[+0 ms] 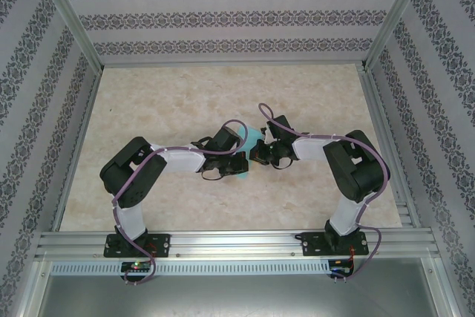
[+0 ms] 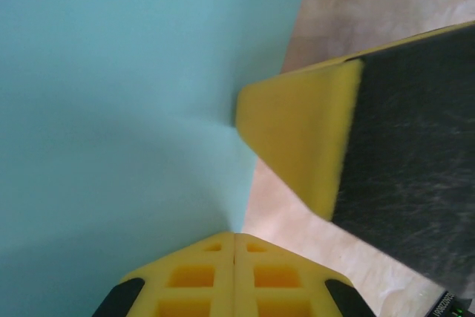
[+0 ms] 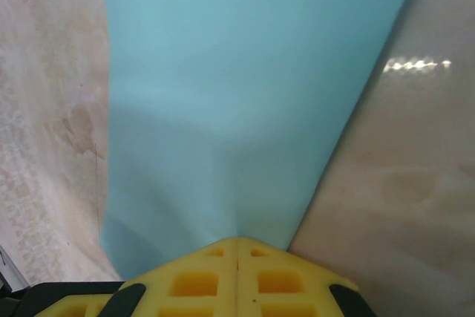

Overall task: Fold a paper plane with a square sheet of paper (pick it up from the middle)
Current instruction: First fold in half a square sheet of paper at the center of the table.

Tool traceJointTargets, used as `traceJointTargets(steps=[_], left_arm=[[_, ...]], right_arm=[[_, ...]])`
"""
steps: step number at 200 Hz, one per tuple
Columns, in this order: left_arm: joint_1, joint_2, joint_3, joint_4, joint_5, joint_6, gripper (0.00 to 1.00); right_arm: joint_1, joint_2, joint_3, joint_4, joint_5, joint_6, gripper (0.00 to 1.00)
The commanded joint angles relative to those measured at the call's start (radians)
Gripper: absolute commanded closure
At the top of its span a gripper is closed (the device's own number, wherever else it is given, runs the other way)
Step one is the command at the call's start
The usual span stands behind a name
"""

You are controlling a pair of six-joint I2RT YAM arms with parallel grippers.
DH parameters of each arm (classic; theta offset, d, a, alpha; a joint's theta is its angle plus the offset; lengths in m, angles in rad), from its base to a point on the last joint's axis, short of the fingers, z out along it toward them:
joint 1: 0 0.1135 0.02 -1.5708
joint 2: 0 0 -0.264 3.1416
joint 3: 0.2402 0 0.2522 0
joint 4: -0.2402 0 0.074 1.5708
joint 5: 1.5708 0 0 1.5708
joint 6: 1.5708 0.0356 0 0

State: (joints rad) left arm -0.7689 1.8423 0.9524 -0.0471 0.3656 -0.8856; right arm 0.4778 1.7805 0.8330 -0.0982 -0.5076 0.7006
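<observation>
Left tool (image 2: pixel 235 246) and right tool (image 3: pixel 237 250) (close together), jaws tight on turquoise paper (image 3: pixel 237 94)

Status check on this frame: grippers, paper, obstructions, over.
Left gripper shut on turquoise paper. Right gripper shut on it too. Paper pinched between both, mid table. No obstruction seen.

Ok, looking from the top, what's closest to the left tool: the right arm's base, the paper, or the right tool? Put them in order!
1. The paper: mid-table, pinched in the left tool itself.
2. The right tool: just to the right, pinching the same paper.
3. The right base: at the table's near edge, far to the right.
</observation>
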Motion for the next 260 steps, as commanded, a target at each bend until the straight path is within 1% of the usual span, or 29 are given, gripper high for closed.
traceJointTargets(steps=[1, 29, 63, 90, 105, 140, 183, 260], left_arm=[[-0.013, 0.007, 0.006, 0.080, 0.010, -0.016, 0.98], [-0.012, 0.025, 0.014, 0.053, -0.025, -0.009, 0.99], [-0.013, 0.047, -0.003, 0.020, -0.007, -0.021, 0.99], [-0.013, 0.049, -0.004, -0.077, -0.010, -0.023, 0.99], [-0.015, 0.050, 0.000, -0.139, -0.023, -0.025, 0.99], [-0.017, 0.057, -0.005, -0.221, -0.029, -0.027, 1.00], [-0.018, 0.062, -0.022, -0.229, -0.022, -0.033, 1.00], [-0.020, 0.075, -0.024, -0.232, -0.012, -0.032, 1.00]], right_arm=[[0.013, 0.022, 0.012, -0.022, 0.003, -0.031, 0.95], [0.013, 0.025, 0.012, -0.021, -0.005, -0.033, 0.95], [0.013, 0.031, 0.016, -0.024, -0.009, -0.042, 0.95], [0.006, 0.041, 0.035, -0.043, -0.001, -0.082, 0.95], [0.000, 0.052, 0.048, -0.048, 0.028, -0.126, 0.95], [-0.045, 0.097, 0.087, -0.050, 0.048, -0.158, 0.95], [-0.099, 0.132, 0.130, -0.038, 0.067, -0.139, 0.95], [-0.144, 0.175, 0.207, -0.038, 0.080, -0.130, 0.95]])
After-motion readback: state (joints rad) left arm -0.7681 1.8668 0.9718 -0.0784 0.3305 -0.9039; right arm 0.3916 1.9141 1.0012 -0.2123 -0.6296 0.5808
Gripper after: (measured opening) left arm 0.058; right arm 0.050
